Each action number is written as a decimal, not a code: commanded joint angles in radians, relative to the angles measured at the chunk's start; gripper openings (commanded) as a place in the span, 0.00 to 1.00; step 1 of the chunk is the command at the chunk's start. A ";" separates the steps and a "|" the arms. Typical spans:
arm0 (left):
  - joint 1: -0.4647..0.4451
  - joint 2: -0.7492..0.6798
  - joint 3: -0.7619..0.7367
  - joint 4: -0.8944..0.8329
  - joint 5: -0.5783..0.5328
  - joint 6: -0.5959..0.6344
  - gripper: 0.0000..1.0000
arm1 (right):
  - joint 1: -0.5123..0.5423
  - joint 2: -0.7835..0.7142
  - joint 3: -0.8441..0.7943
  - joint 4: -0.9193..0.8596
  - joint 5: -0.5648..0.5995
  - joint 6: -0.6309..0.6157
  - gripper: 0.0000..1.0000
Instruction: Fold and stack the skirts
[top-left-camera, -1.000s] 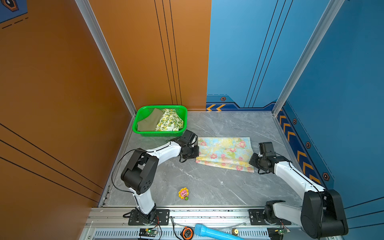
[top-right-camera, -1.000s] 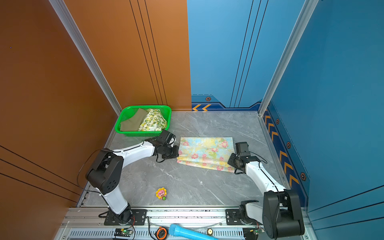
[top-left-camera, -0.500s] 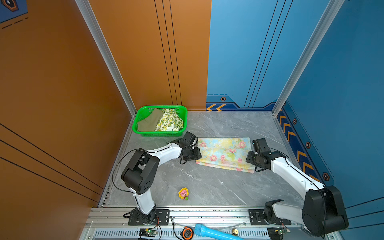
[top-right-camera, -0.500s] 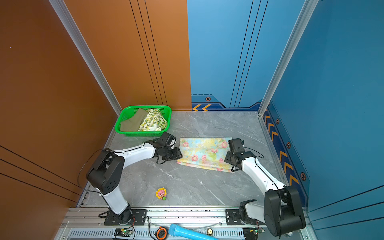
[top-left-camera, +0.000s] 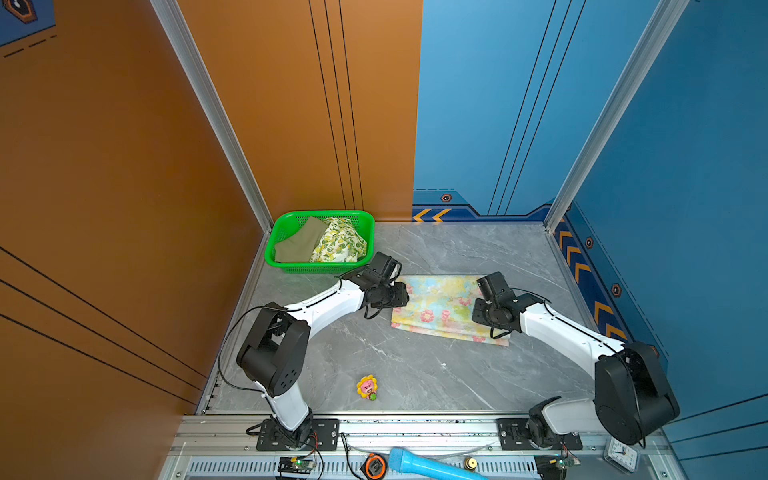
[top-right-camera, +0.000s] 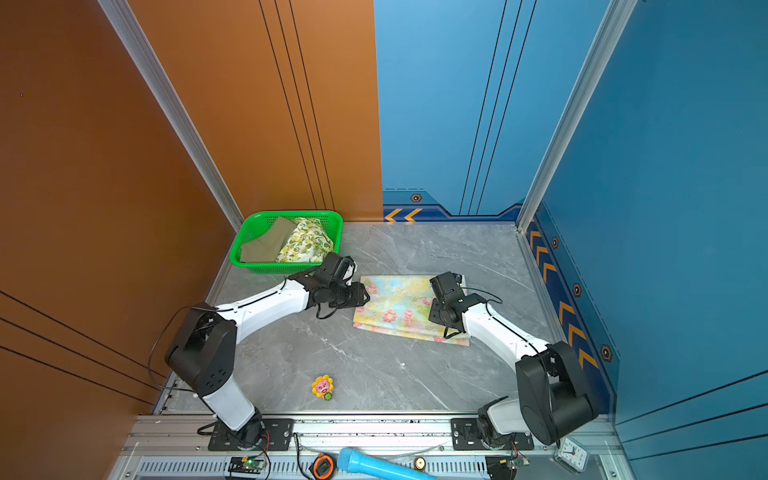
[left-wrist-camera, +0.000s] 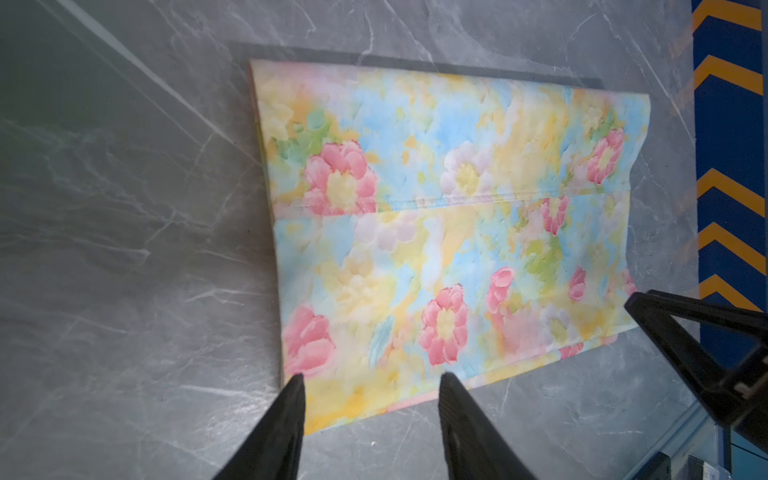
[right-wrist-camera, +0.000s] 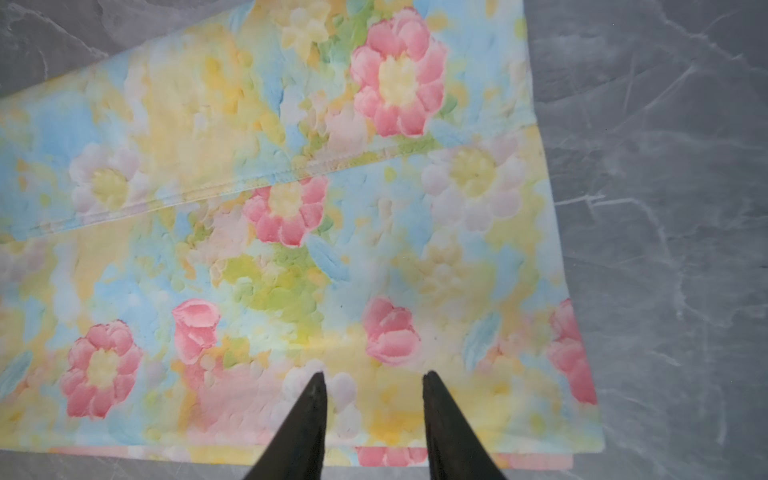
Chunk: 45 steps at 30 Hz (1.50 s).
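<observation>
Floral skirt (top-left-camera: 440, 309): pastel blue-yellow with pink flowers, laid flat and folded on the grey counter (top-left-camera: 415, 374); a stitched hem is seen across its middle.
Left end effector (left-wrist-camera: 372, 376): held over the skirt's left edge in both top views, jaws apart, nothing clamped.
Right end effector (right-wrist-camera: 374, 374): held over the skirt's right part near its front edge, jaws apart, nothing clamped.
Olive skirt (top-left-camera: 297, 247) and lemon-print skirt (top-left-camera: 340, 245): kept side by side in the green basket (top-left-camera: 320, 267), just behind the left end effector.
</observation>
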 joint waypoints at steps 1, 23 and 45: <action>-0.013 0.048 0.033 -0.028 -0.007 0.016 0.55 | 0.016 0.040 -0.025 0.058 -0.001 0.026 0.39; -0.056 0.133 -0.086 0.044 0.016 -0.043 0.54 | 0.161 -0.021 -0.274 0.117 0.057 0.153 0.22; 0.111 0.084 0.121 -0.190 -0.026 0.129 0.76 | -0.297 -0.118 -0.153 0.060 -0.190 -0.018 0.65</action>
